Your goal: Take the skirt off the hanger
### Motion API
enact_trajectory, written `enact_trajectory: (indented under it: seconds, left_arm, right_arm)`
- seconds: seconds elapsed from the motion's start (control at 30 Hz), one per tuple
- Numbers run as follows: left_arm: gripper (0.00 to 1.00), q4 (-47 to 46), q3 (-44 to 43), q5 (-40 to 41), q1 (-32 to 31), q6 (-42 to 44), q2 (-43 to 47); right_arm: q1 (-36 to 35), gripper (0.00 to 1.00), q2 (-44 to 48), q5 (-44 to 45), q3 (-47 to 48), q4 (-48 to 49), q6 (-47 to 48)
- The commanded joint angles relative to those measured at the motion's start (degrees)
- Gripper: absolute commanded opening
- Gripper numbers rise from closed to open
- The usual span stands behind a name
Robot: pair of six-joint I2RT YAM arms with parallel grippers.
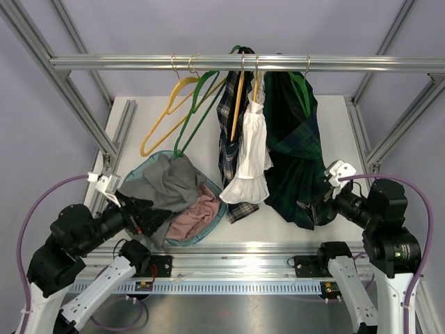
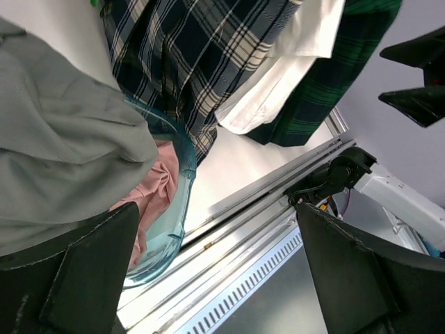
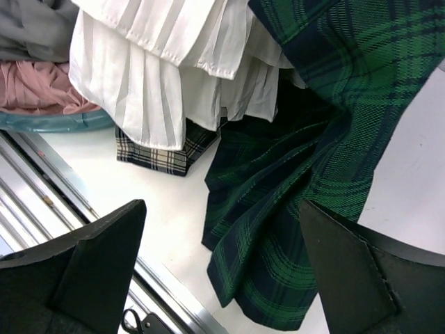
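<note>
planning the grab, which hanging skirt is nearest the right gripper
The green plaid skirt, rightmost on the rail, right gripper open at its hem; the white pleated skirt and navy plaid skirt hang farther left.

We log green plaid skirt: dark green, navy checks. Pleated skirt: plain white. Navy plaid skirt: navy, white lines. Yellow hanger, green hanger. Basket teal; inside, grey garment, pink garment. Tabletop white.
</note>
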State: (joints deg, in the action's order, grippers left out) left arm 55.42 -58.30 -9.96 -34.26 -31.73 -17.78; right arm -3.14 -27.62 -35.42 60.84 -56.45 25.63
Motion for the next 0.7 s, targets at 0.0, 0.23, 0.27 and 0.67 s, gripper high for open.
enact_trajectory:
  seconds: [0.0, 0.23, 0.27, 0.67]
  left_arm:
    - [0.99, -3.1, -2.6, -2.3, 0.1, 6.2, 2.3]
    - [0.99, -10.9, -2.9, 6.3, 0.2, 15.7, 3.9]
    - [0.99, -11.7, -2.7, 8.9, 0.2, 17.0, 3.7]
    - [0.99, -30.7, 5.8, 22.2, 0.2, 29.8, 3.0]
  right_arm:
    - [0.8, 0.99, -1.4, 3.2, 2.4, 2.3, -6.5]
    - [1.7, 1.00, -2.6, 9.7, 4.3, 5.2, -10.0]
    - [1.7, 0.99, -3.0, 11.7, 4.2, 5.7, -10.2]
    - [1.8, 0.99, -3.6, 28.9, 3.6, 13.1, -20.3]
